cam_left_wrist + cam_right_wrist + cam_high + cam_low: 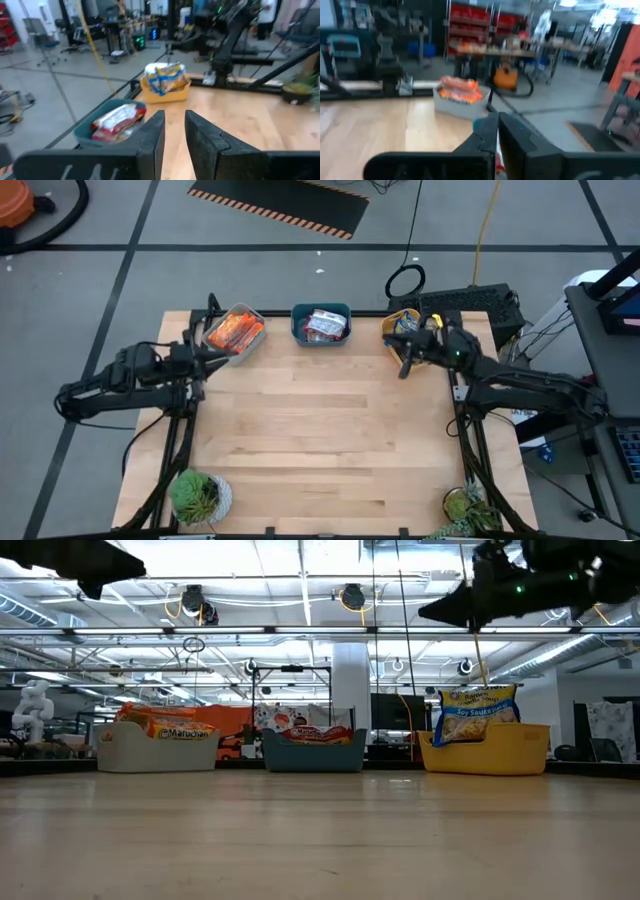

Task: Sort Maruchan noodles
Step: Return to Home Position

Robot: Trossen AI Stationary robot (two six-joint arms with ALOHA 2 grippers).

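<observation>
Orange noodle packets [236, 332] lie in a grey tub [155, 750] at the table's far left. Silver-and-red packets [325, 325] lie in a teal tub [312, 754] at the far middle. Yellow-and-blue packets [405, 325] are in a yellow tub [485, 752] at the far right, and one of them [478, 712] stands up above the rim. My left gripper [174, 135] is a little open and empty. It hovers by the grey tub [215, 358]. My right gripper [497, 135] is shut and empty. It hovers just in front of the yellow tub [405, 366].
Two small potted plants stand at the near corners, one at the left [198, 495] and one at the right [468, 508]. Bare wooden tabletop [320, 430] spreads between the tubs and the plants. Both arms hang high above the table in the low view.
</observation>
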